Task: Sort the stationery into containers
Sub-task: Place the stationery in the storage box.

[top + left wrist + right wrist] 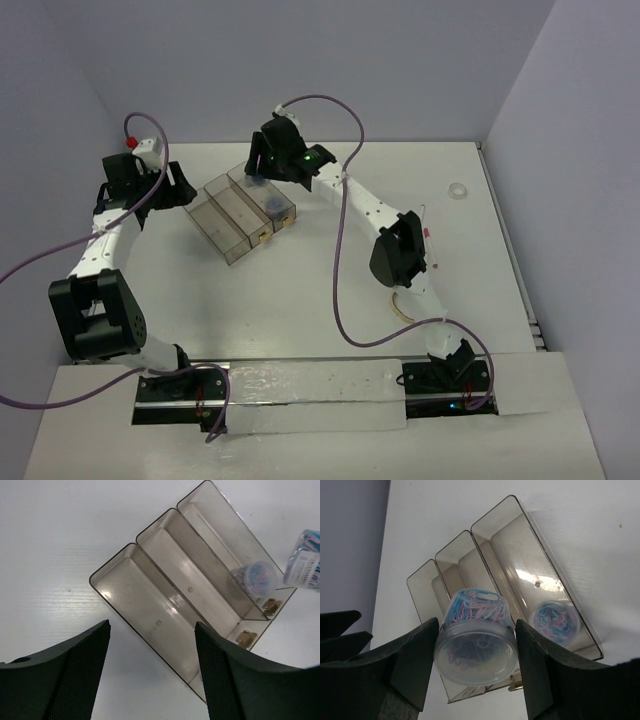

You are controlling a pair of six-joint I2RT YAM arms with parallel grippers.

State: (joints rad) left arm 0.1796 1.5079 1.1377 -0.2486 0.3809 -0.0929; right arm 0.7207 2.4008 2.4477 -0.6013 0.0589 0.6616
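Three joined clear bins [228, 218] lie slanted on the white table. They also show in the left wrist view [150, 610] and the right wrist view [520, 555]. My right gripper [477, 630] is shut on a clear round tub of blue and pink paper clips [475, 630], held above the bins' tabbed end [262, 165]. A second such tub [554, 620] sits in the outer bin [256, 577]. My left gripper [152, 625] is open and empty, low beside the other outer bin [180, 192].
A small clear ring [459, 190] lies at the far right. A tan rubber-band loop [403, 305] lies by the right arm's lower link. Thin white pens with red tips [430, 238] peek out beside the right arm's elbow. Walls close the back and right.
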